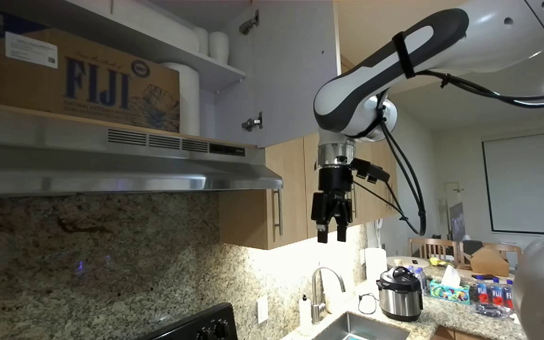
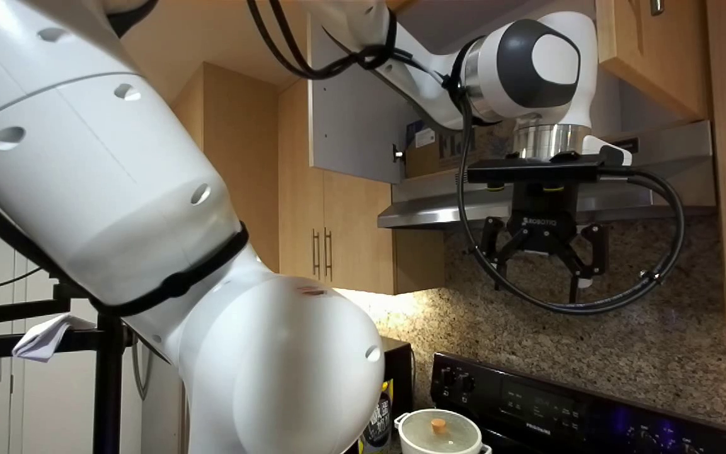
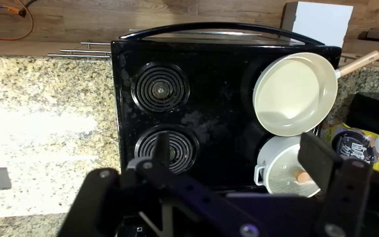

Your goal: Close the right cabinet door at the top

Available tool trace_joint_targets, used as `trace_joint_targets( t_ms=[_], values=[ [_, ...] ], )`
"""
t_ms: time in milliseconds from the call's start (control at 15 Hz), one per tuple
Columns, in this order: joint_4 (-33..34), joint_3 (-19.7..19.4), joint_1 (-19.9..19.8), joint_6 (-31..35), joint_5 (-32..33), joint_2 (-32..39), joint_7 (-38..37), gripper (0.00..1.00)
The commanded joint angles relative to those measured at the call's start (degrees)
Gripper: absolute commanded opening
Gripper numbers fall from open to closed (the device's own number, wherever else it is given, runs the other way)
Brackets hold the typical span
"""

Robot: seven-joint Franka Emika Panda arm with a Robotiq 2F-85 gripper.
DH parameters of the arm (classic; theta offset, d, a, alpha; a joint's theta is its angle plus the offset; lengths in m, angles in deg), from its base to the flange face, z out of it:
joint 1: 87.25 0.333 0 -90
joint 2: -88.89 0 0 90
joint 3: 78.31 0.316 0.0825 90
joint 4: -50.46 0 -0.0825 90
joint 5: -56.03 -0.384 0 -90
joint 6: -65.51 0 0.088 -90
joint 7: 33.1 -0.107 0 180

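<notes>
The right cabinet door stands open above the range hood. In an exterior view its pale inner face [image 1: 293, 66] and two metal hinges show, and the arm covers part of its free edge. In an exterior view its light-wood outer face [image 2: 668, 53] shows at the top right, with the lower end of a silver handle [image 2: 656, 6]. My gripper [image 1: 332, 231] hangs fingers down, below the door's bottom edge; it also shows in front of the hood in an exterior view [image 2: 536, 285]. In the wrist view the jaws [image 3: 239, 148] are apart with nothing between them. Door contact with the arm cannot be told.
The steel range hood [image 1: 135, 177] juts out under the open cabinet, which holds a FIJI box [image 1: 121, 89]. Another cabinet door [image 2: 357, 120] stands open at the left. Below are the stove [image 3: 215, 98], a pan [image 3: 294, 95] and a lidded pot [image 3: 278, 158].
</notes>
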Motion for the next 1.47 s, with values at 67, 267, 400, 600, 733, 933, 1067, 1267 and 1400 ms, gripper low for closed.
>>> trace_joint_targets(
  t_ms=[67,267,400,600,733,933,1067,1267,1400],
  values=[
    [0.1,0.8,-1.0,-0.1,-0.5,0.2,0.5,1.00],
    [0.1,0.8,-1.0,-0.1,-0.5,0.2,0.5,1.00],
    [0.1,2.3,-0.9,-0.4,0.1,-0.3,-0.8,1.00],
    [-0.2,3.7,-0.2,-0.6,-0.2,-1.7,-0.6,1.00],
    [-0.2,5.1,0.3,-1.0,0.3,-2.9,-0.2,1.00],
    [0.6,7.9,0.7,-1.5,1.7,-4.6,-1.0,1.00],
    [1.8,10.0,1.3,-2.4,2.6,-5.5,-1.4,1.00],
    [4.0,12.4,2.6,-3.9,4.2,-7.0,-1.2,1.00],
    [5.7,13.9,3.4,-5.6,5.5,-8.1,-1.3,1.00]
  ],
)
